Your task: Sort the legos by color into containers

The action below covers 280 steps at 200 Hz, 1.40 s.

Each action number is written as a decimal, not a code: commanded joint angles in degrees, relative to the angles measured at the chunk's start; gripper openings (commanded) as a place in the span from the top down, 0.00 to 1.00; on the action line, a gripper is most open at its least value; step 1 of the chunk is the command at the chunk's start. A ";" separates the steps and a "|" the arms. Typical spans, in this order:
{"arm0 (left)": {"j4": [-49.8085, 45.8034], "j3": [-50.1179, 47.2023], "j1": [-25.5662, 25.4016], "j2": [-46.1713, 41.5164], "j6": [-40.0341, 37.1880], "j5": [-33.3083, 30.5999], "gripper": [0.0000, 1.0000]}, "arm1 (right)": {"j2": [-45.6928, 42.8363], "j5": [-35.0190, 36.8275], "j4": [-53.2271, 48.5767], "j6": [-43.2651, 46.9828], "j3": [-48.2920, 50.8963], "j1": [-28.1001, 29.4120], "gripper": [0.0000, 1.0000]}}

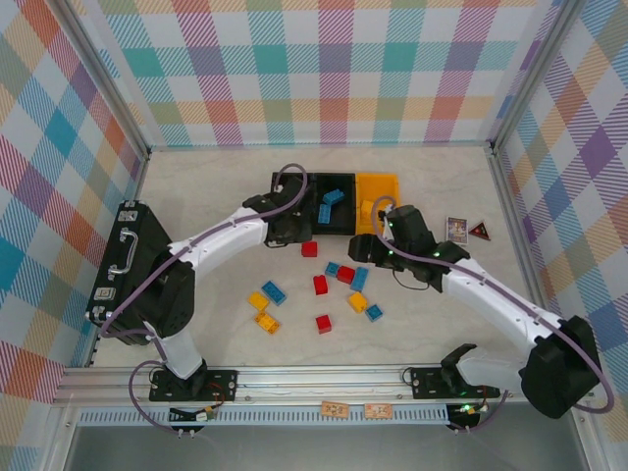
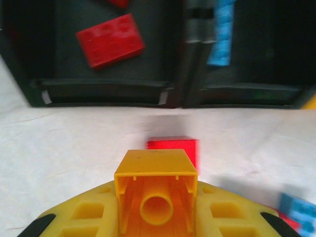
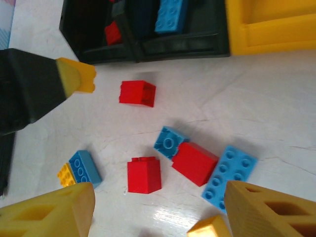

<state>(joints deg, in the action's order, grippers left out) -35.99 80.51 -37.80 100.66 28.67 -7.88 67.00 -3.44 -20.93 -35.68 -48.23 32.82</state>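
Left wrist view: the left gripper (image 2: 155, 215) clamps a yellow brick (image 2: 155, 170) just short of the black containers (image 2: 173, 94), a red brick (image 2: 173, 145) between them; the right gripper (image 3: 159, 197) gapes wide over loose legos (image 3: 195, 163) near the containers. Bricks look light, rigid, slick; grip flat opposite walls

table (image 1: 216, 186) | loose legos (image 1: 320, 285) centre | containers (image 1: 377, 180) behind | black case (image 1: 123, 260) left

**Plaid everywhere, pale table**

The space is boxed in on three sides by pastel plaid fabric walls (image 1: 334, 69), framed by aluminium posts (image 1: 98, 74). A pale, marble-looking tabletop (image 1: 216, 196) is lit pretty evenly, and a metal rail (image 1: 324, 381) is run along its near edge.
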 commanded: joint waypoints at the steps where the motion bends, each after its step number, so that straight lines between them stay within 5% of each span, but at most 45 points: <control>1: -0.93 5.49 -2.08 2.14 -0.19 3.40 0.76 | -3.30 0.65 -3.79 -1.92 2.25 -3.00 0.30; 172: -10.92 57.07 -7.34 37.75 -0.88 12.31 0.75 | -17.96 0.38 -10.35 -3.28 8.55 -13.12 0.28; 280: -9.81 61.70 -7.32 44.37 -1.20 11.66 0.64 | -19.12 0.02 -11.43 -2.34 8.43 -14.95 0.28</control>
<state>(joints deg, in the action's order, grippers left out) -45.15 139.63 -44.27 144.22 28.62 4.01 47.83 -3.44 -31.42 -38.54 -39.75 18.37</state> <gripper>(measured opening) 0.342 0.722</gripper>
